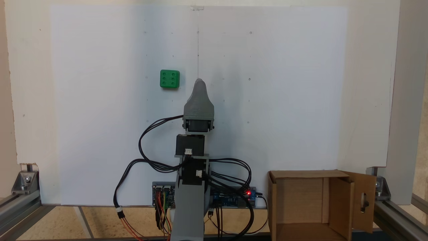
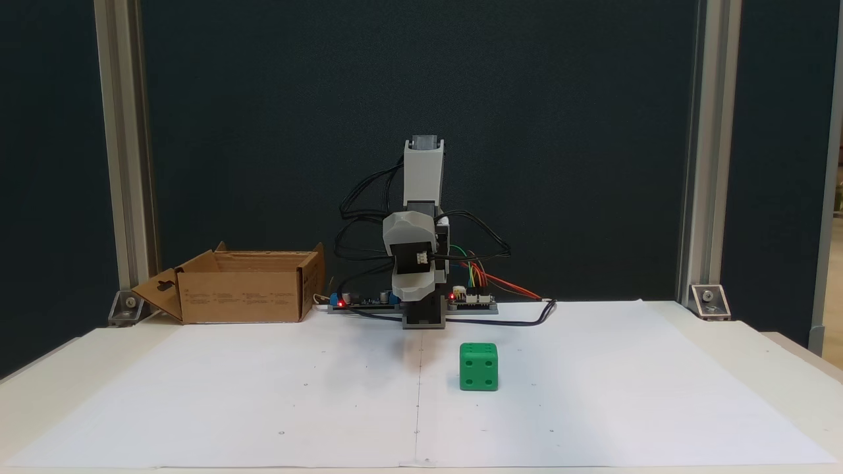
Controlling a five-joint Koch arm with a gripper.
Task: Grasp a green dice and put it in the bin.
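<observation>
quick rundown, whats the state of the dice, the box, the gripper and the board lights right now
green dice: upright on the white paper, six pips up, untouched.
bin: open, flaps out, nothing visible inside.
gripper: folded over the base, part open.
controller boards: red lights lit.

In both fixed views the green dice [image 1: 170,79] [image 2: 479,367] sits on the paper sheet [image 1: 284,100] [image 2: 263,395] that covers the worktop [image 1: 367,100] [image 2: 757,349], well apart from the bin [image 1: 307,207] [image 2: 240,286]. From above, the dice lies up and left of the gripper [image 1: 199,82], near it but not touching; the bin stands at the lower right, off the sheet's corner. From the front, the dice rests before the arm's base and slightly right; the bin stands far left at the back, beside the circuit boards [image 2: 369,301], its slotted flap [image 2: 158,293] hanging out to the left
</observation>
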